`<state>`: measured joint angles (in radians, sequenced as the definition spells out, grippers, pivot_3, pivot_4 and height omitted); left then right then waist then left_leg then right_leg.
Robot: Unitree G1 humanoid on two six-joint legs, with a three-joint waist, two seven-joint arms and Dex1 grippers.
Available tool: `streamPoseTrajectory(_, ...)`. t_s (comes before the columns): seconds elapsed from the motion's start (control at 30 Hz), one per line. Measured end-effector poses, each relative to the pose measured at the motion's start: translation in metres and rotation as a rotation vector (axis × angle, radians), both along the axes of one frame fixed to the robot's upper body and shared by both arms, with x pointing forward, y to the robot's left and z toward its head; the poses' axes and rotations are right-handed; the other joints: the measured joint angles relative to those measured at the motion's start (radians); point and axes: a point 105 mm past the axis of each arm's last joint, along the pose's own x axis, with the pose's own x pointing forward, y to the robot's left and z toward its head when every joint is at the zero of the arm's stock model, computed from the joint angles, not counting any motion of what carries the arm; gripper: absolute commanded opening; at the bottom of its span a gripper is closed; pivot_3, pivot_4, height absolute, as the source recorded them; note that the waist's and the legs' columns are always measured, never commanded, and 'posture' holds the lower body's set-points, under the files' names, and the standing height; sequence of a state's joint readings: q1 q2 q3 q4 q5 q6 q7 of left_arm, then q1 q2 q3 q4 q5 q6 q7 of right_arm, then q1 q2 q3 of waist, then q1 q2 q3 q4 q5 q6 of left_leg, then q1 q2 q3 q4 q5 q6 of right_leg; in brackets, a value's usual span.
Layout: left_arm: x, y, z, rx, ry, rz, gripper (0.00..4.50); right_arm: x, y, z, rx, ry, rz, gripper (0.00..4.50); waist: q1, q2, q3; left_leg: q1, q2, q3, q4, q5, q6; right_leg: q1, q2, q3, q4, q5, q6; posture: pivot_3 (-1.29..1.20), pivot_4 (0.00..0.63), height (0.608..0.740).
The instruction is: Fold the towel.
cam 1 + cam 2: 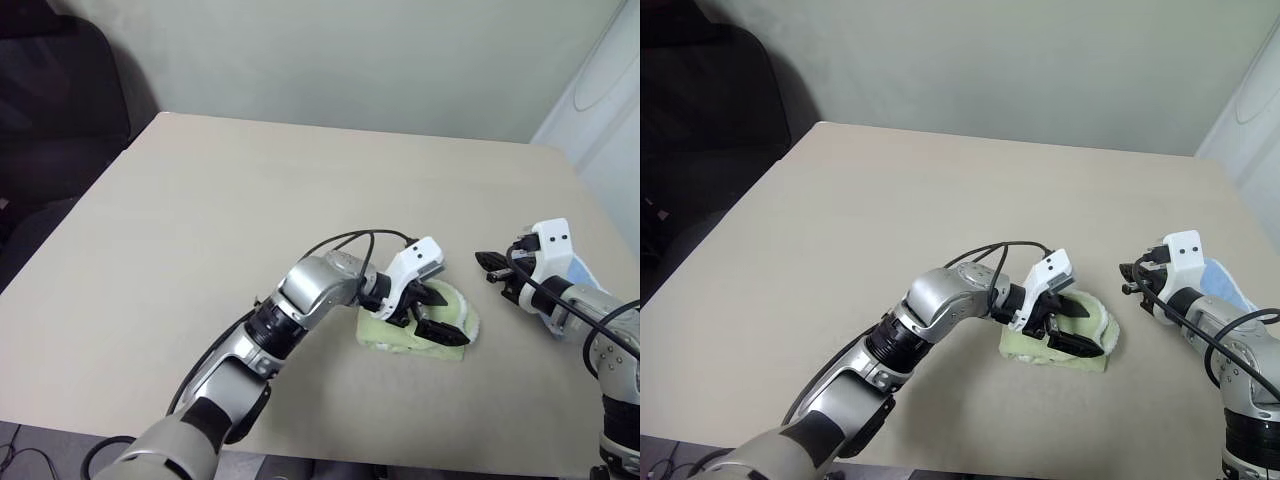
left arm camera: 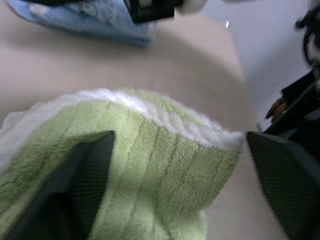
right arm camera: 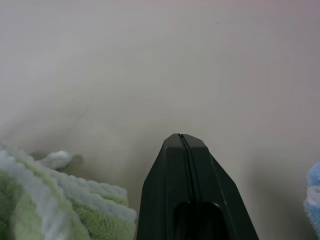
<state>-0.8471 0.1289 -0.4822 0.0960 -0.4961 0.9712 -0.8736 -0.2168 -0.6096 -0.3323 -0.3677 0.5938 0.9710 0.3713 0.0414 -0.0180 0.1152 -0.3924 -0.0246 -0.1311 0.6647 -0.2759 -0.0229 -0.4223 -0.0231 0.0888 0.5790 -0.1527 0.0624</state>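
The beige bench (image 1: 250,200) carries everything. The towel (image 1: 400,335), light green with a white edge, lies folded into a small thick bundle near the bench's near edge, towards its right side. The left gripper (image 1: 425,312) is over it, its fingers (image 2: 75,185) spread wide across the top fold, not pinching it. A light blue cloth (image 1: 1225,283) lies near the right edge. The right gripper (image 1: 490,262), beside the towel, has its fingers (image 3: 182,185) pressed together, empty.
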Motion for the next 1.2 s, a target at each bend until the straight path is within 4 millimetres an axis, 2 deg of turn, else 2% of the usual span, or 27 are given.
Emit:
streamPoseTrajectory(0.13,0.005,0.006,0.013,-0.072,0.031,0.030,4.47,-0.001,0.000,-0.001,-0.004,0.009,0.003,0.00,0.001,0.000,0.000,0.000,0.000,0.000,0.000,0.001,0.001,0.000,0.000,0.000,0.000,0.001,0.001,0.00,0.150,0.740)
streamPoseTrajectory(0.27,0.023,0.029,0.026,-0.151,0.000,0.125,4.47,-0.003,0.001,0.006,-0.033,-0.004,0.024,0.00,0.000,0.001,0.000,0.000,0.001,0.001,0.000,0.005,0.009,0.000,0.001,0.000,-0.001,0.002,0.000,0.00,0.150,0.740)
streamPoseTrajectory(0.4,0.049,0.075,0.046,-0.256,-0.058,0.268,4.47,-0.013,0.014,0.013,-0.037,-0.022,0.110,0.00,0.000,0.001,0.000,0.000,0.001,0.000,0.000,0.006,0.010,0.000,0.001,0.000,-0.001,0.002,0.000,0.00,0.150,0.740)
streamPoseTrajectory(0.47,0.055,0.092,0.048,-0.282,-0.078,0.309,3.94,-0.018,0.018,0.013,-0.037,-0.015,0.145,0.00,0.000,0.001,0.000,0.000,0.001,0.000,0.000,0.006,0.010,0.000,0.001,0.000,-0.002,0.001,0.000,0.00,0.150,0.740)
streamPoseTrajectory(0.5,0.055,0.102,0.046,-0.292,-0.090,0.320,3.50,-0.022,0.024,0.013,-0.026,-0.014,0.179,0.00,0.001,0.002,-0.001,0.000,0.000,0.000,0.000,0.006,0.010,0.000,0.001,0.000,-0.003,0.001,0.000,0.00,0.150,0.740)
streamPoseTrajectory(0.57,0.052,0.110,0.038,-0.295,-0.090,0.314,2.86,-0.026,0.032,0.016,-0.012,-0.021,0.226,0.00,0.003,0.001,-0.001,-0.001,0.000,0.000,0.001,0.006,0.010,0.000,0.001,0.000,-0.003,0.001,0.000,0.00,0.150,0.740)
streamPoseTrajectory(0.73,0.034,0.105,0.035,-0.323,-0.107,0.187,1.00,-0.034,0.055,0.013,0.024,-0.012,0.333,0.00,0.007,0.001,-0.001,-0.006,-0.001,-0.002,0.003,0.006,0.010,-0.002,0.001,0.000,-0.003,0.006,-0.007,0.00,0.150,0.740)
streamPoseTrajectory(0.83,0.025,0.098,0.036,-0.326,-0.120,0.117,0.02,-0.038,0.058,0.008,0.048,0.011,0.357,0.00,0.007,0.001,-0.001,-0.007,-0.001,-0.002,0.003,0.006,0.009,-0.003,0.001,-0.001,-0.003,0.006,-0.007,0.00,0.150,0.740)
streamPoseTrajectory(0.9,0.022,0.090,0.026,-0.281,-0.135,0.086,0.02,-0.042,0.059,0.002,0.060,0.034,0.366,0.00,0.007,0.001,-0.001,-0.007,-0.001,-0.002,0.003,0.006,0.010,-0.003,0.000,-0.001,-0.003,0.005,-0.006,0.00,0.150,0.740)
streamPoseTrajectory(1.07,0.025,0.070,-0.024,-0.082,-0.194,0.048,0.02,-0.056,0.061,-0.020,0.074,0.125,0.393,0.00,0.007,0.001,-0.001,-0.007,0.000,-0.001,0.003,0.006,0.010,-0.004,0.000,-0.001,-0.003,0.005,-0.006,0.00,0.150,0.740)
streamPoseTrajectory(1.2,0.031,0.059,-0.051,0.010,-0.208,0.060,0.02,-0.061,0.059,-0.042,0.049,0.194,0.382,0.00,0.007,0.001,-0.001,-0.007,0.000,-0.001,0.003,0.006,0.010,-0.004,0.000,-0.001,-0.003,0.004,-0.004,0.00,0.150,0.740)
